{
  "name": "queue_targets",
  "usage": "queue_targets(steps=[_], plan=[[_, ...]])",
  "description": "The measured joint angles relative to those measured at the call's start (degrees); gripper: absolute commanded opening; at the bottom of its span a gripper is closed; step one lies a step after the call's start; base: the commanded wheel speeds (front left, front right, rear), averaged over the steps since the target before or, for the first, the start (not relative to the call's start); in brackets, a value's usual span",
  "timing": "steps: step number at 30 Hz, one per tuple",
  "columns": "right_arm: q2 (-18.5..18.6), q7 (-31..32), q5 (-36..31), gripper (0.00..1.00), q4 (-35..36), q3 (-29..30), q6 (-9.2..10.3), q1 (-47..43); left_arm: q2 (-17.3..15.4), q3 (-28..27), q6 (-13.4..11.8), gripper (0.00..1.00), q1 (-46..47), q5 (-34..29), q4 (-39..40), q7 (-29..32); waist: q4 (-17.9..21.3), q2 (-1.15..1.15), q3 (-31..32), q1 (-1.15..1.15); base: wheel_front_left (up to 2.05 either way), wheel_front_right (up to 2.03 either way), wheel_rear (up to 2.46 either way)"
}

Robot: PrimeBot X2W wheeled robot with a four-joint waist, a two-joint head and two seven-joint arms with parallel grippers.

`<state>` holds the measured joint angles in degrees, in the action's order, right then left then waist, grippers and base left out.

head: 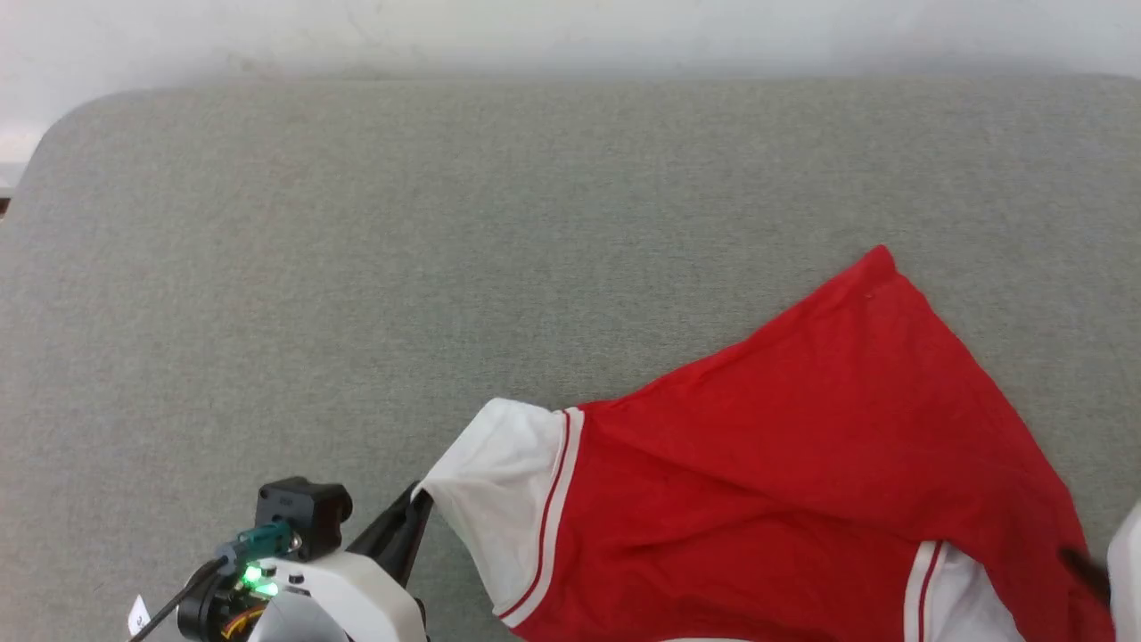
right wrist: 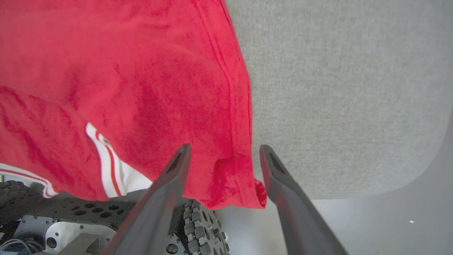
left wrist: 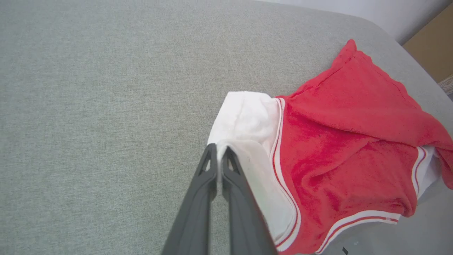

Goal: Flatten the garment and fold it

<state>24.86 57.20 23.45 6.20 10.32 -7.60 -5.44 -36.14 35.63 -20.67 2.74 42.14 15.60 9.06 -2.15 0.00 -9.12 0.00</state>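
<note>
Left tool [left wrist: 218, 147] clamps a white sleeve of the garment [left wrist: 336, 152]; right tool [right wrist: 224, 148] stands apart astride its hem. Fabric appears soft and limp: grip corners.

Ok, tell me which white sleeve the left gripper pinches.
The sleeve on the robot's left, its edge between the left gripper's shut fingers; the other sleeve is ungripped.
</note>
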Motion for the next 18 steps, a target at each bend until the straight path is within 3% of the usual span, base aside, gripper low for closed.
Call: queue_targets(steps=[4,8,18], plan=[[2.32,2.57,0.32,1.00,4.56,-1.33,0.00,5.60,-0.09,-0.02,-0.03,0.00,0.78,-0.44,1.02,0.02,-1.01,0.00,-1.09,0.00,0.00,0.00,0.00],[2.81,3.50,0.11,1.00,4.80,-4.25,0.00,14.40,0.04,0.18,-0.03,0.00,2.81,-1.47,2.53,0.10,-2.04,0.00,-3.14,0.00,0.00,0.00,0.00],[4.10,3.72,-2.20,1.00,-8.98,-11.70,0.00,32.23,3.33,2.54,1.54,0.00,8.81,-3.42,2.38,0.93,-6.21,0.00,-10.40,0.02,0.00,0.00,0.00]])
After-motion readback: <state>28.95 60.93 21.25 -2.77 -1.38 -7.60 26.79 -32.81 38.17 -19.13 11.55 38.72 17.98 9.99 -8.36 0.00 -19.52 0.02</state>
